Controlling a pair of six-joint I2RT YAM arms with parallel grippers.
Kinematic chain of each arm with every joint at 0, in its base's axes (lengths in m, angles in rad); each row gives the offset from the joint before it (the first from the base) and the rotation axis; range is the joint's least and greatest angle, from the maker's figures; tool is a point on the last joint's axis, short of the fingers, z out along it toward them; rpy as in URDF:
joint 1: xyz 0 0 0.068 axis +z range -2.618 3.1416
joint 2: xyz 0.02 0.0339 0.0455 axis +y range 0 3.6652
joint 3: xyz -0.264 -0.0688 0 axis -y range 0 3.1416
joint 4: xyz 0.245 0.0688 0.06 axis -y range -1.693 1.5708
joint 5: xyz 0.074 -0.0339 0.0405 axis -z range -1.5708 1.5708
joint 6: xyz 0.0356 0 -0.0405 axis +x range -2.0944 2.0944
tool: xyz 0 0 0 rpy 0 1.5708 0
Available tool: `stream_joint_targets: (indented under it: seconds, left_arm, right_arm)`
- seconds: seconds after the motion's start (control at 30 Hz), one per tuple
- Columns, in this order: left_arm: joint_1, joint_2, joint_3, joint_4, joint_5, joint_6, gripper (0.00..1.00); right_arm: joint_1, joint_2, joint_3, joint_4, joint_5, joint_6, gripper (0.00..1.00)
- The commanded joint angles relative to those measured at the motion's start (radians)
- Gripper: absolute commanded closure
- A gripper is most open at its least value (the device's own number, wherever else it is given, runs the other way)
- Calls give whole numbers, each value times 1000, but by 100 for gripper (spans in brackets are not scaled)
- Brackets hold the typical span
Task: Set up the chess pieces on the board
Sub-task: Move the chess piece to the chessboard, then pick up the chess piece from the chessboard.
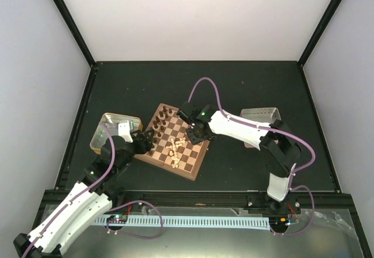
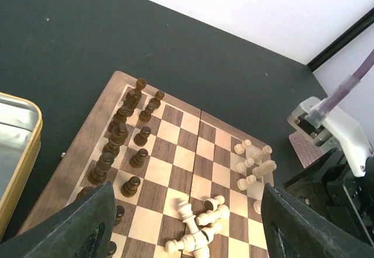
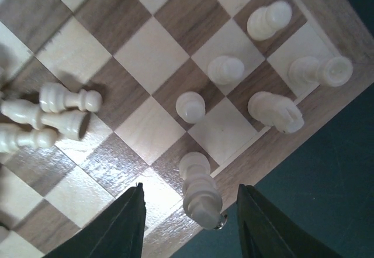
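Observation:
The board (image 1: 196, 172) lies in the middle of the table with dark chessmen (image 2: 120, 132) standing along its left side. Several cream chess pieces (image 2: 198, 223) lie toppled in a heap near its centre, and others (image 3: 225, 69) stand at its right edge. My right gripper (image 3: 193, 226) hangs open over that edge. One tall cream piece (image 3: 198, 191) stands upright between its fingers (image 3: 125, 226), with a gap on each side. My left gripper (image 2: 187, 234) is open above the board's near left part (image 2: 175, 132) and holds nothing.
A gold tin tray (image 1: 114, 130) sits left of the board, close beside my left gripper (image 1: 146, 140). A pinkish-grey tray (image 1: 260, 116) sits to the right behind my right arm. Black frame posts border the dark table.

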Motion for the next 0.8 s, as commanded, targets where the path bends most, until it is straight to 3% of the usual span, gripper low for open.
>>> stream_joint_targets:
  seconds: [0.0, 0.23, 0.4, 0.67, 0.77]
  left_arm:
    - [6, 19, 0, 55, 45, 26, 30]
    - [5, 197, 37, 125, 295, 155, 32]
    - [-11, 372, 111, 142, 415, 202, 46]
    - [-109, 643, 243, 82, 322, 211, 69]
    - [-131, 704, 274, 20, 269, 182, 71]
  right_arm:
    - [-4, -66, 59, 2, 15, 29, 55]
    - [-8, -179, -5, 90, 69, 118, 53]
    - [-29, -268, -120, 154, 72, 175, 53]
    - [-42, -323, -216, 198, 44, 195, 54]
    - [-43, -337, -240, 208, 33, 198, 55]
